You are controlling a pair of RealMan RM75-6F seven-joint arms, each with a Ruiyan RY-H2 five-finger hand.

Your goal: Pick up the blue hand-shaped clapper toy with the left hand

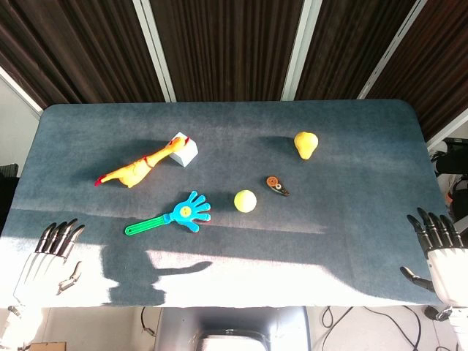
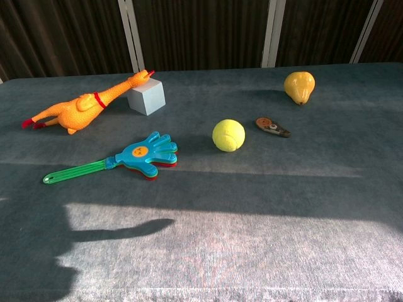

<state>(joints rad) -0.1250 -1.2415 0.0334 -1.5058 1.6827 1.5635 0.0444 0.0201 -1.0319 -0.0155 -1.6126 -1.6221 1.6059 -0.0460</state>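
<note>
The blue hand-shaped clapper toy [image 1: 186, 213] lies flat on the blue-grey table [image 1: 351, 219], its green handle pointing left toward the front. The chest view shows the clapper toy [image 2: 146, 155] at centre left, with a red layer under the blue palm. My left hand [image 1: 50, 257] hovers at the table's front-left corner, fingers apart and empty, well left of the handle's tip. At the front-right corner my right hand [image 1: 439, 252] is likewise spread and holds nothing. Neither hand appears in the chest view.
A yellow rubber chicken [image 1: 137, 167] leans on a pale blue cube [image 1: 184, 149] behind the clapper. A yellow ball [image 1: 245, 200] sits just right of it, then a small brown gadget [image 1: 277, 186] and a yellow pear [image 1: 306, 144].
</note>
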